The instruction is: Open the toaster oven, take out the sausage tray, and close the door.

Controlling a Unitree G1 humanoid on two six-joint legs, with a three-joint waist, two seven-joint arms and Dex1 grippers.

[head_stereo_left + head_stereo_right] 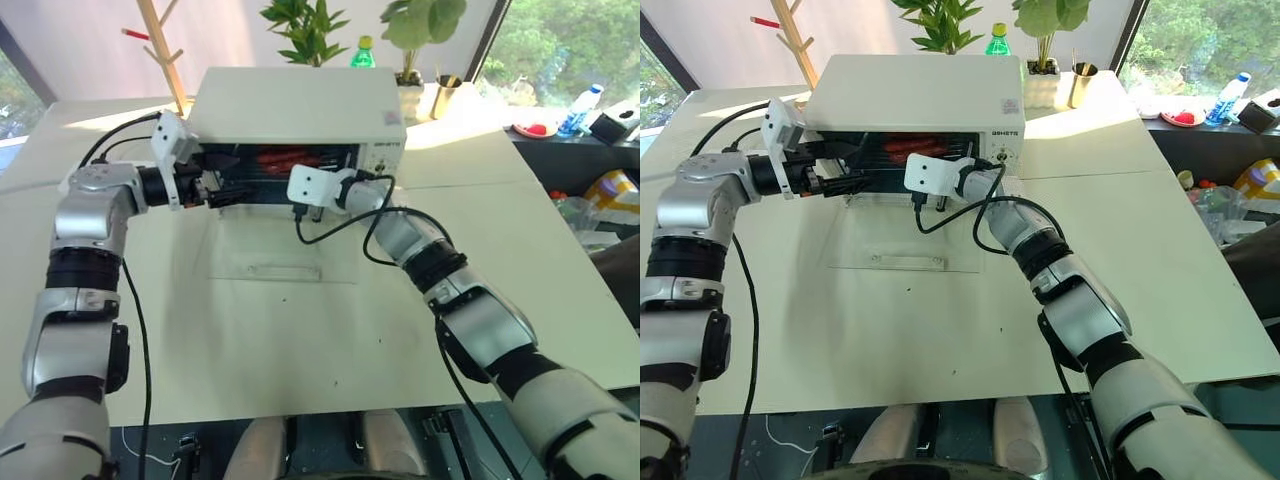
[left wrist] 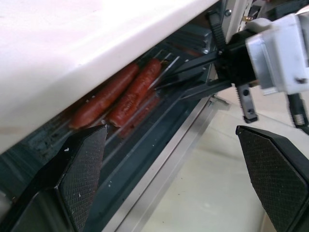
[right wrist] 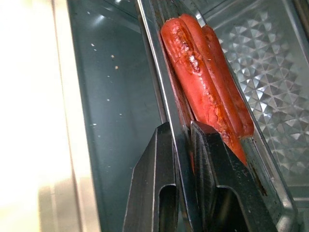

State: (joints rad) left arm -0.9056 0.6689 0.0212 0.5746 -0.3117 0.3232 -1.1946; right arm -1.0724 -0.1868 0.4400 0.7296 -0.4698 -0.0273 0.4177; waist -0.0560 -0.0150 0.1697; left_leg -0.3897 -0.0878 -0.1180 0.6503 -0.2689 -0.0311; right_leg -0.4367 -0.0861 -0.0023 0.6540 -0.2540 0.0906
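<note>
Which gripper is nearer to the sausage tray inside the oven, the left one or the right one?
The right. The right gripper is shut on the front rim of the sausage tray. The left gripper is open at the oven mouth, apart from the tray.

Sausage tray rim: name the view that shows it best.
The right wrist view: the sausage tray rim runs between the right gripper's jaws, shut on it, sausages beside. The left wrist view shows the sausages on the rack inside the toaster oven; both eye views give a red glimpse behind the arms.
</note>
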